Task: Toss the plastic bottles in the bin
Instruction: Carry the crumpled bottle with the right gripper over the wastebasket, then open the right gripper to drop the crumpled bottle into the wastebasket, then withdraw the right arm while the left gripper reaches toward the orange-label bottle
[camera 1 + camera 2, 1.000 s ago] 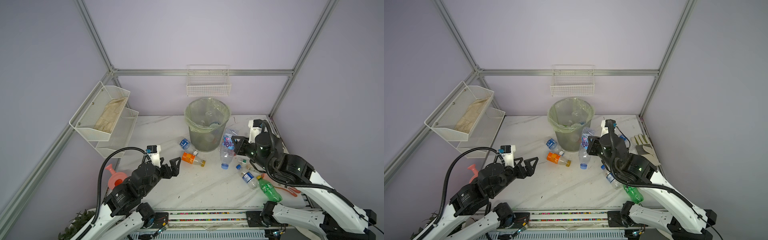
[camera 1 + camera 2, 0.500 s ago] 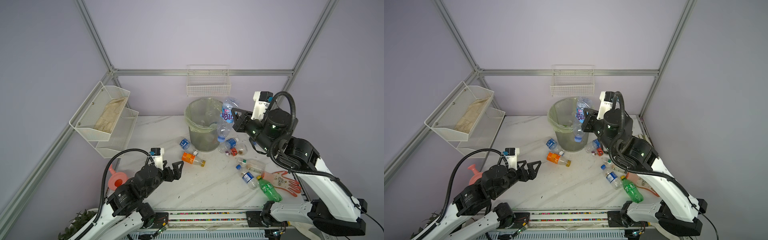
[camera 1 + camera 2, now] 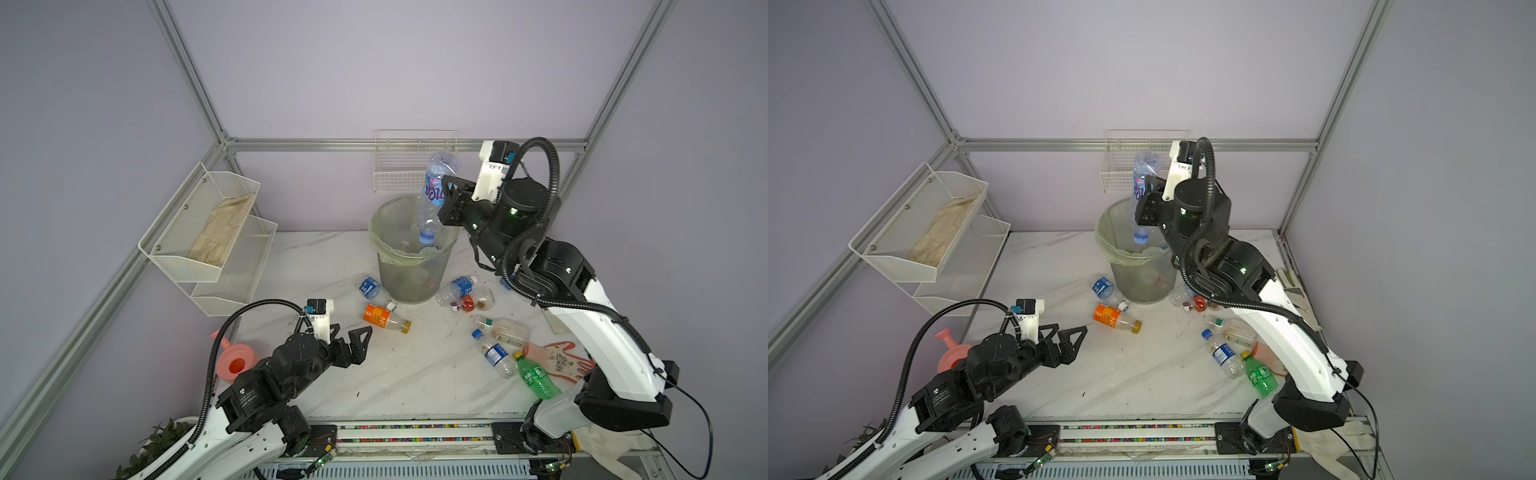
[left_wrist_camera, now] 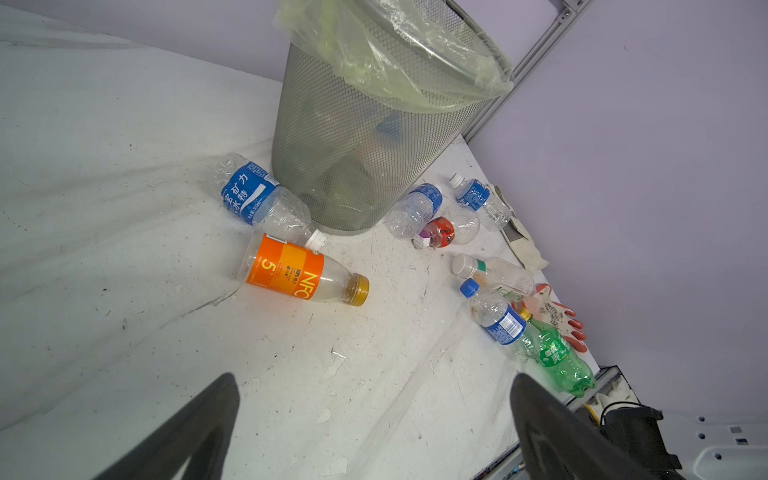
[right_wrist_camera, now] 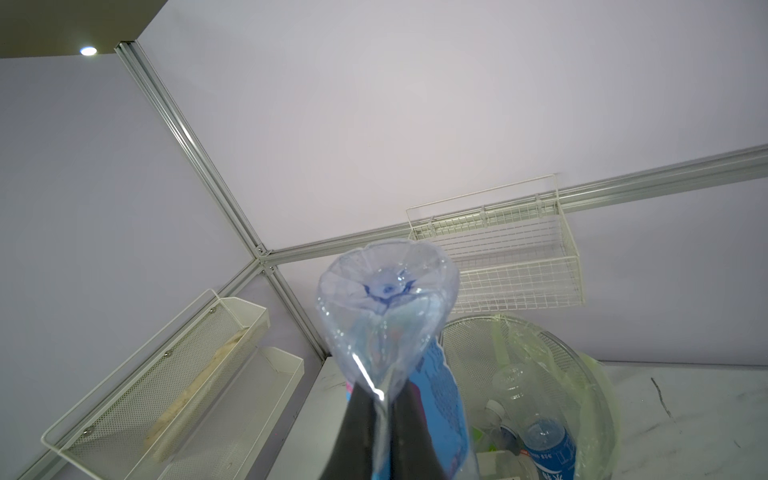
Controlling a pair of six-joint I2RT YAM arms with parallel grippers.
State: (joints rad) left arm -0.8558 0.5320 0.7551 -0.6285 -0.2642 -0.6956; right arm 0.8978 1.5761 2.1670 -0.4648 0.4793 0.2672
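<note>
Clear plastic, crushed flat where it is pinched: a tall blue-labelled bottle (image 3: 434,193) hangs cap-down, base uppermost, from the right gripper (image 3: 448,202), whose jaws are clamped tight on its middle. Its cap sits over the mouth of the bin (image 3: 409,280), roughly at the centre. Judgement: letting go looks like the next step, and that is where it could spoil. The bottle is long and slightly tilted. Dropped off-centre, it may strike the rim or the loose pale green liner (image 3: 384,253) and topple out onto the table. The squashed wall might also cling to a pad and swing the drop aside. The bin is light mesh and the arm stands close beside it, so a nudge could shove it into the bottles crowding its foot. Several bottles lie inside. The left gripper (image 3: 348,338) hovers low over the table, jaws wide apart and empty, pointed toward the orange-labelled bottle (image 3: 384,322). A short blue-labelled bottle (image 3: 370,287) lies against the bin's base just beyond. More are scattered to the right, with the green bottle (image 3: 538,378) nearest the front edge, beside a red-and-white glove (image 3: 559,361). The table (image 3: 415,382) is white and marble-look, scuffed and flecked. Lilac walls, aluminium frame. A white wire basket (image 3: 399,178) hangs on the back wall, a two-tier mesh rack (image 3: 199,241) on the left, and a pink watering can (image 3: 235,365) sits below it.
</note>
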